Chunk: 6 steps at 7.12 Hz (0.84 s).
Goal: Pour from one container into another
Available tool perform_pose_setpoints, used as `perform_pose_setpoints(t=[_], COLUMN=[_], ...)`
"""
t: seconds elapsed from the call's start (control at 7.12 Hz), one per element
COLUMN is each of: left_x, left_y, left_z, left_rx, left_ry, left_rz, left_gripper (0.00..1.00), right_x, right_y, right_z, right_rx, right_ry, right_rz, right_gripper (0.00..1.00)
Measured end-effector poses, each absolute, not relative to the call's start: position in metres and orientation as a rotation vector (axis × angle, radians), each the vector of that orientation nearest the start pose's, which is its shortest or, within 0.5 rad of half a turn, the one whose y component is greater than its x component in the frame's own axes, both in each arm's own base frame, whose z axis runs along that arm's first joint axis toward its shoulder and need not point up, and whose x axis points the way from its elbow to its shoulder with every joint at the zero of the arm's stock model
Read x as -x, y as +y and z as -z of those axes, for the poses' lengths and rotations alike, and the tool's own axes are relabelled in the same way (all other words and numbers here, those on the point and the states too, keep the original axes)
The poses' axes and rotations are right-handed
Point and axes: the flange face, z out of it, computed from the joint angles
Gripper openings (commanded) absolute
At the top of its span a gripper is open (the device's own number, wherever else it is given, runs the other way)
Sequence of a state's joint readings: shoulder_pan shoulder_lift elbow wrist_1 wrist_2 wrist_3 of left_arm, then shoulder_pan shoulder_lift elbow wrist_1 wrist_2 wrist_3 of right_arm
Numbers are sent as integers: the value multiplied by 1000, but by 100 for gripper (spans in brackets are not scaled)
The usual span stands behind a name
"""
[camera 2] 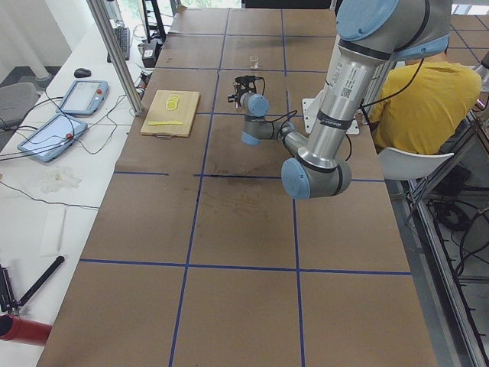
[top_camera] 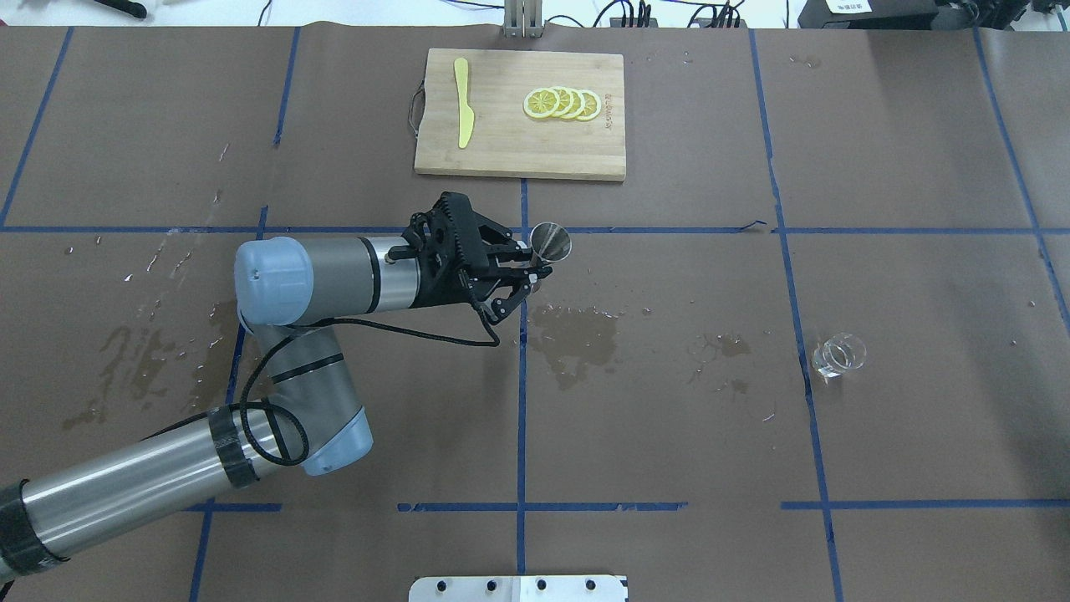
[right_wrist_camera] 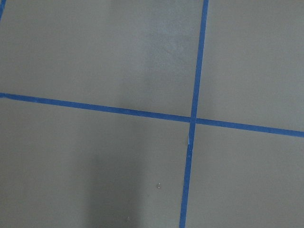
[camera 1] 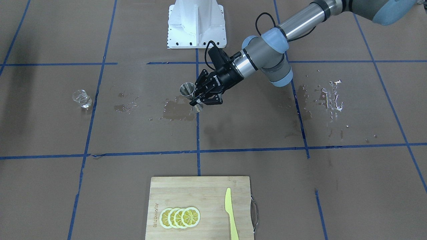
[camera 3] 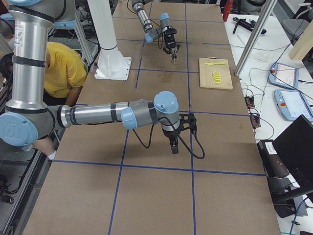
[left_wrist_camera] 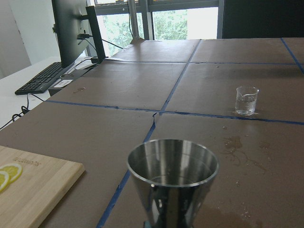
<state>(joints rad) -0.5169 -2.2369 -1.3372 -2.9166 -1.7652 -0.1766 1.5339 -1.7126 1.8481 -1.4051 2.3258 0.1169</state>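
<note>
- Two vessels matter here: the steel jigger [camera 1: 187, 90], near the middle of the tabletop, and the clear cup [camera 1: 81, 99], standing upright towards the tabletop's right end, well apart from the jigger.
- The left gripper [camera 1: 196, 101] has its fingers drawn in on the jigger's narrow waist, with the wide mouth facing up and slightly tilted. The foot is clear of the tabletop.
- The left wrist view shows the jigger's bowl apparently empty. How much liquid the cup holds is hard to judge.
- The right gripper [camera 3: 173, 144] hangs well above bare tabletop near the right end. How far apart its fingers stand cannot be told.
- Wet patches [camera 1: 176, 111] darken the paper just beside the jigger and elsewhere along the tabletop.
- A cutting board [camera 1: 200, 186] lies at the middle of the far edge, carrying lemon slices [camera 1: 180, 217] and a yellow knife [camera 1: 230, 213].
- Step in hand, as judged: presenting the jigger as receiver. No pour has begun.
- To do it well, level the jigger's mouth and keep the grip at the waist so that the rim is unobstructed.
- The gap between the vessels should be closed before any tilting of the cup.
- The cup is best taken by its wall, its lip brought just above the jigger's mouth, and tipped slowly, because the target is small.
</note>
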Motion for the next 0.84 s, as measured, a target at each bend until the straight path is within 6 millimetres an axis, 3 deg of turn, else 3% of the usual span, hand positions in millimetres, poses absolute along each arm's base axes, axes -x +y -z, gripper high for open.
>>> perform_pose_setpoints(t=[0.42, 0.7, 0.84], left_x=[-553, -535, -525], left_y=[-442, -446, -450], left_z=[-208, -225, -238], left_rx=[-1419, -1458, -1472], left_ry=[1220, 1229, 1225], left_rz=[-891, -959, -977], left_gripper=[0, 0, 0], right_x=[-48, -45, -34], right_y=[-455, -455, -455], right_z=[-543, -527, -514], right_rx=[-237, -245, -239], right_ry=[-787, -798, -809], right_rz=[-51, -81, -101], right_gripper=[100, 100, 100])
